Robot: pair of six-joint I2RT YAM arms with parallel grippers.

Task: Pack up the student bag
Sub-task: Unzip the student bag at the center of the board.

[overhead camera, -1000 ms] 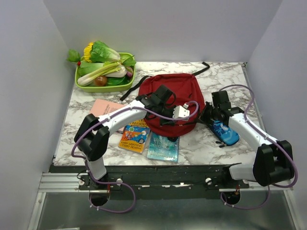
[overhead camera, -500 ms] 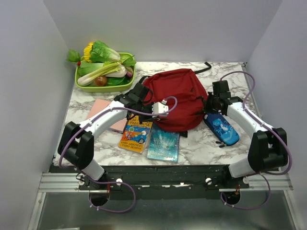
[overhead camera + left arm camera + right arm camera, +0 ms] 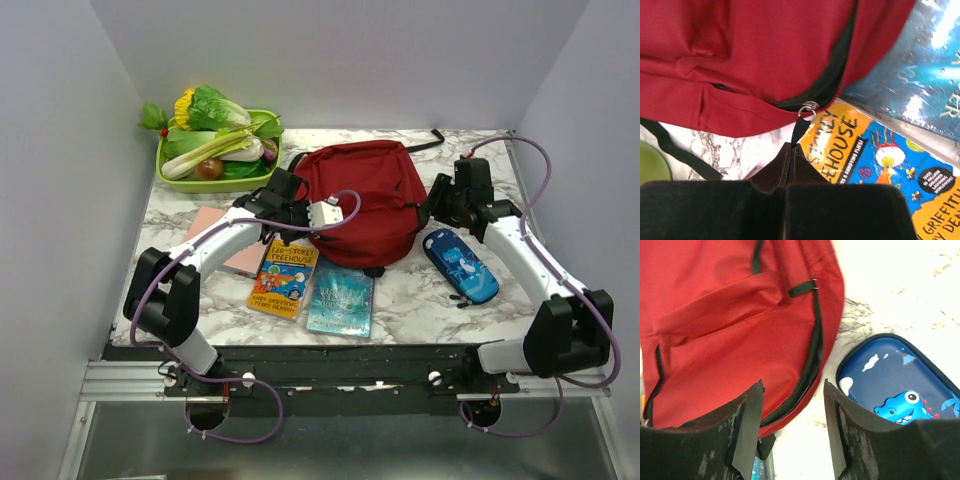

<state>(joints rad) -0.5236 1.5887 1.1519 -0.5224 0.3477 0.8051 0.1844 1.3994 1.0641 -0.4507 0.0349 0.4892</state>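
The student bag (image 3: 365, 195) is a dark red backpack lying mid-table, also seen in the left wrist view (image 3: 765, 50) and the right wrist view (image 3: 730, 330). My left gripper (image 3: 303, 220) (image 3: 791, 147) is at the bag's near left edge, shut on the black zipper pull tab (image 3: 801, 127), which hangs from a metal ring on the black zipper. My right gripper (image 3: 440, 205) (image 3: 793, 384) hovers open over the bag's right edge. Nothing sits between its fingers (image 3: 747, 425); the zipper trim and bare table show in the gap.
A blue dinosaur pencil case (image 3: 460, 265) (image 3: 895, 380) lies right of the bag. An orange Treehouse book (image 3: 283, 278) (image 3: 880, 155), a teal book (image 3: 340, 295) (image 3: 920, 75) and a pink notebook (image 3: 225, 235) lie near left. A green tray (image 3: 215, 185) of vegetables stands back left.
The right gripper has opened and drawn back toward the bag's right side. The left gripper, still shut on the pull tab, moved left and back, and the bag shifted toward the back.
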